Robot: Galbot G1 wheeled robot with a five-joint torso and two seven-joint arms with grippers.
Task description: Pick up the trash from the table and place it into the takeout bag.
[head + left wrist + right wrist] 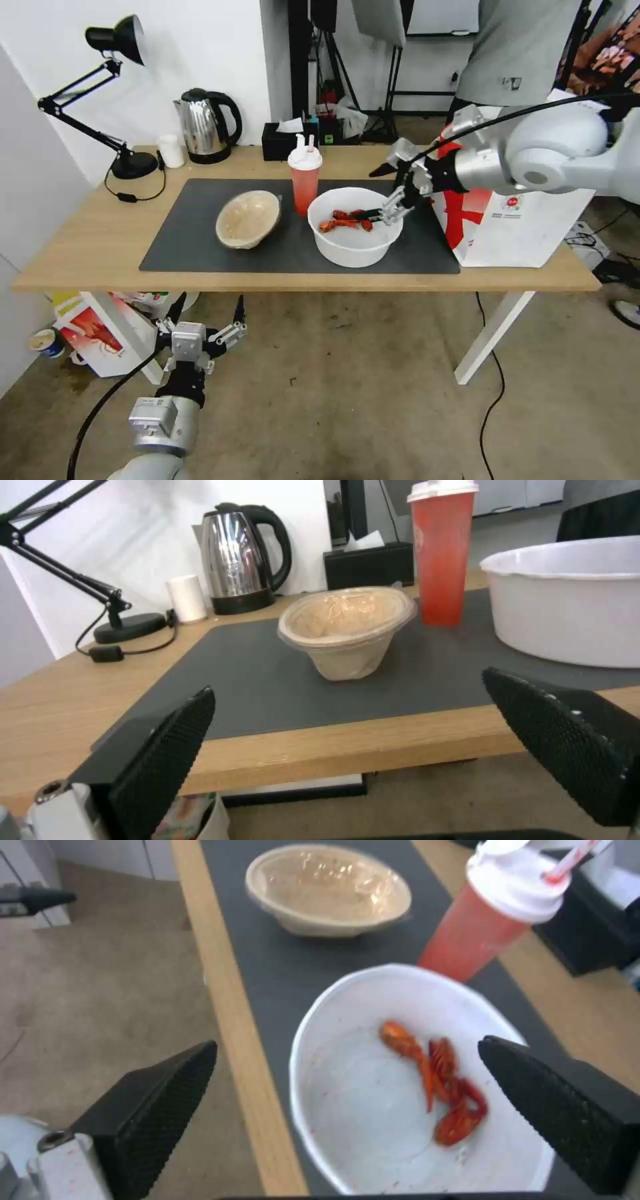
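right gripper [387, 190]: fingers spread wide, holding nothing, over white plastic bowl [355, 230] | takeout bag [513, 220]: beside bowl, partly hidden by arm | left gripper [208, 313]: open, below worktop [87, 247] edge

White bowl [357, 240], red cup [305, 187], gry mat [200, 233].
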